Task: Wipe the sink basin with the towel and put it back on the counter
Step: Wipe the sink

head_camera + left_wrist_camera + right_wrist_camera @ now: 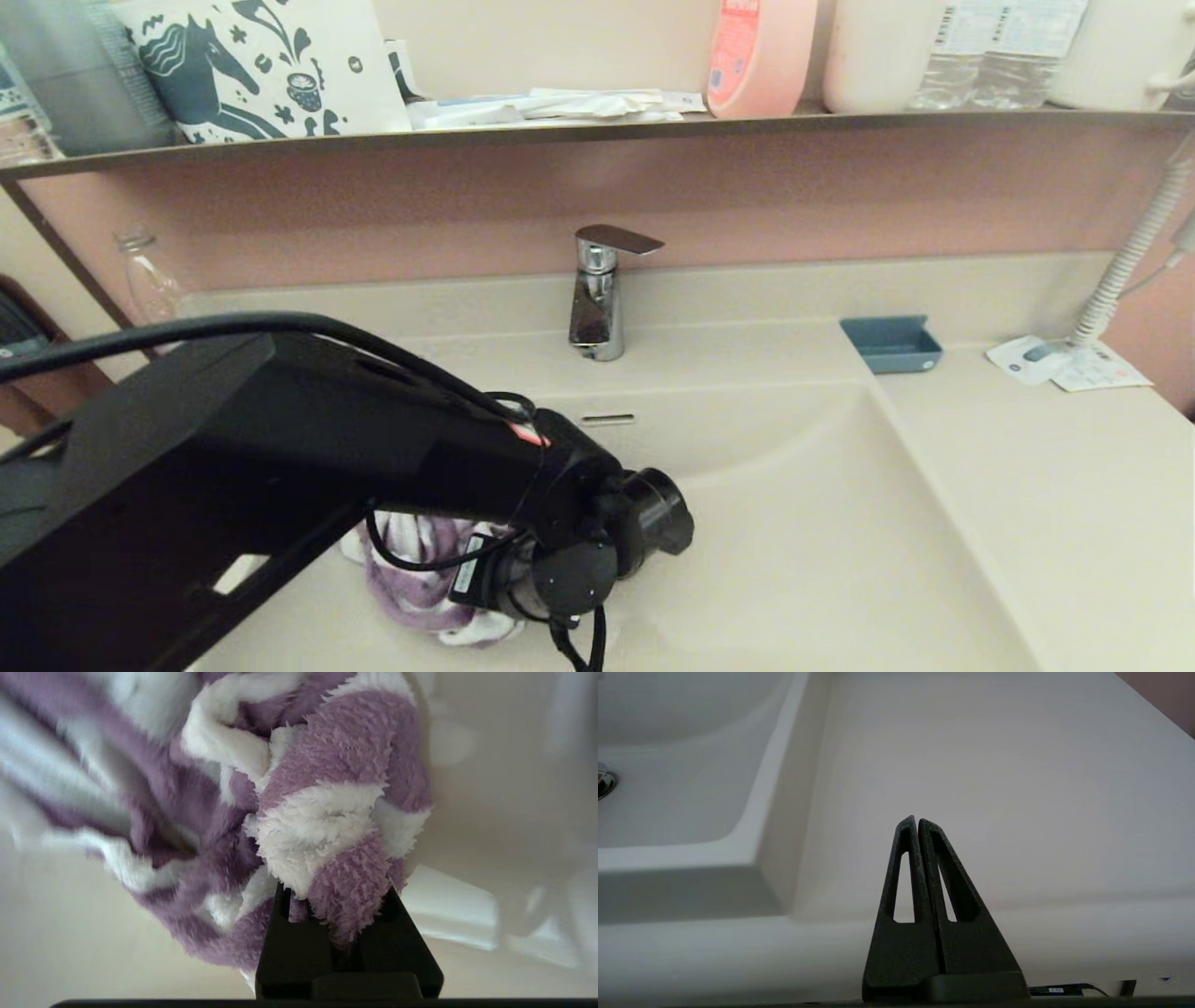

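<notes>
The purple and white striped towel (411,579) lies bunched in the left front part of the cream sink basin (803,523), mostly hidden under my left arm. My left gripper (340,900) is shut on the towel (327,821), with a purple tuft pinched between its black fingers. In the head view the left gripper's fingers are hidden by the wrist. My right gripper (917,820) is shut on nothing and hangs parked over the counter (1017,765) beside the basin's right rim (775,779). The counter (1055,504) stretches along the right of the basin.
A chrome faucet (599,294) stands behind the basin above the overflow slot (607,419). A blue dish (892,343), paper packets (1064,364) and a coiled white hose (1134,252) sit at the back right. The chrome drain (603,781) shows at the right wrist view's edge. A shelf (597,131) holds bottles above.
</notes>
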Controlling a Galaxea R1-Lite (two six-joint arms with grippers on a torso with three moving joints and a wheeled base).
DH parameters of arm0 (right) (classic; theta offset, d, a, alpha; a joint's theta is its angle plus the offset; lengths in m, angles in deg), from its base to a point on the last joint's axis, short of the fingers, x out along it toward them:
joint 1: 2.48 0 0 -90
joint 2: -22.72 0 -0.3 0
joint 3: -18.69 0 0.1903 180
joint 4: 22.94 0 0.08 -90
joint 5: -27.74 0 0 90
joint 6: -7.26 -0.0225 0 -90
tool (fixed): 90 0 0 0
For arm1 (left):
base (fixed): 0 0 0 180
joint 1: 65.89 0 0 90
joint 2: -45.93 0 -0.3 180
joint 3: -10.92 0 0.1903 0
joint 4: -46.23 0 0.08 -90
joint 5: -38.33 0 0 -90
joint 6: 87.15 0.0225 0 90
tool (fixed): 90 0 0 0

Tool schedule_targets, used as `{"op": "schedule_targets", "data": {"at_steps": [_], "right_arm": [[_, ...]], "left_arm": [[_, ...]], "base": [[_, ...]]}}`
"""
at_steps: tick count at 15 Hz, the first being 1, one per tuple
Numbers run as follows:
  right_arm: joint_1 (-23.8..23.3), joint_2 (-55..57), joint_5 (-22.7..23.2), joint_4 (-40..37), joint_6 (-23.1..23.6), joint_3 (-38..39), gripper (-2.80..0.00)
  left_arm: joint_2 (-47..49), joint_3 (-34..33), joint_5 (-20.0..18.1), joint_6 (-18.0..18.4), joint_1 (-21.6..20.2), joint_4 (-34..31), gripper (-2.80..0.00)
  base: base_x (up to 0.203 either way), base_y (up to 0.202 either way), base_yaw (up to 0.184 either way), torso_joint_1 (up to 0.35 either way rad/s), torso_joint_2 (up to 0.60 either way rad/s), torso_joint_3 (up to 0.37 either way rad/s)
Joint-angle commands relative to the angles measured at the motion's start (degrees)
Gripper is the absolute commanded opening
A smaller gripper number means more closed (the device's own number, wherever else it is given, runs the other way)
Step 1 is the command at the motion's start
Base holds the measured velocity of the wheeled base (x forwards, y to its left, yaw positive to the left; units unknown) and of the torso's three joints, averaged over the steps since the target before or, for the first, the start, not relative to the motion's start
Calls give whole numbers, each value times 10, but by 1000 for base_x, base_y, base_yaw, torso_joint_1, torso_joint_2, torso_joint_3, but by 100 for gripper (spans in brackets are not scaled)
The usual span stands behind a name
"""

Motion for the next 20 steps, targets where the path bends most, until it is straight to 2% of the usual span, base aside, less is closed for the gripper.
{"op": "schedule_targets", "data": {"at_steps": [1,3,6,9,11,15,17,20], "right_arm": [[0,0,0,0,0,0,-280],[0,0,0,0,0,0,-280],[0,0,0,0,0,0,-280],[0,0,0,0,0,0,-280],[0,0,0,0,0,0,-280],[0,0,0,0,0,0,-280],[0,0,0,0,0,0,-280],[0,0,0,0,0,0,-280]], "left_arm": [[-25,36,9,19,-12,-1,-280],[-35,55,19,38,-19,-1,-280],[-39,69,19,32,-11,11,-280],[-34,66,17,26,-3,70,-280],[-31,51,17,24,-3,81,-280],[-21,39,17,24,-6,168,-280],[-10,53,15,25,-1,200,-280],[27,98,3,22,17,209,-280]], "base": [[0,0,0,0,0,0],[0,0,0,0,0,0],[0,0,0,0,0,0],[0,0,0,0,0,0],[0,0,0,0,0,0],[0,0,0,0,0,0],[0,0,0,0,0,0],[0,0,0,0,0,0]]}}
